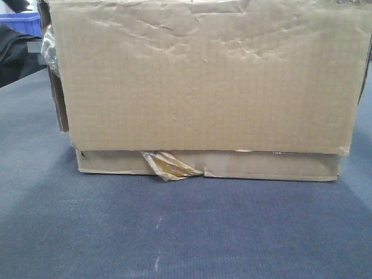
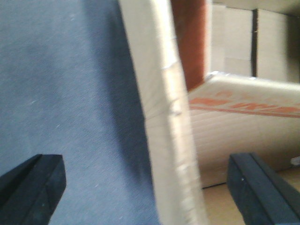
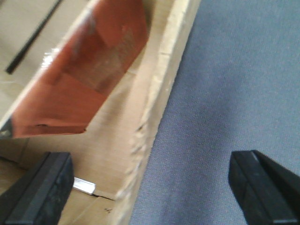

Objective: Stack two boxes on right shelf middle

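In the front view the two boxes fill the frame: a large brown carton [image 1: 203,75] with a dented face sits on a flatter box [image 1: 261,165], and torn yellowish tape [image 1: 171,165] hangs at its lower edge. Both rest on blue-grey carpet [image 1: 174,232]. My left gripper [image 2: 147,192] is open, its fingers on either side of the carton's left wall [image 2: 164,117]. My right gripper [image 3: 150,192] is open too and straddles the right wall [image 3: 157,108]. Neither pad touches cardboard. The shelf is out of view.
The open carton holds an orange-red flap or item [image 3: 84,79] and a white box with orange print [image 2: 243,131]. A blue crate [image 1: 20,23] and a dark shape [image 1: 17,55] lie at the far left behind the boxes.
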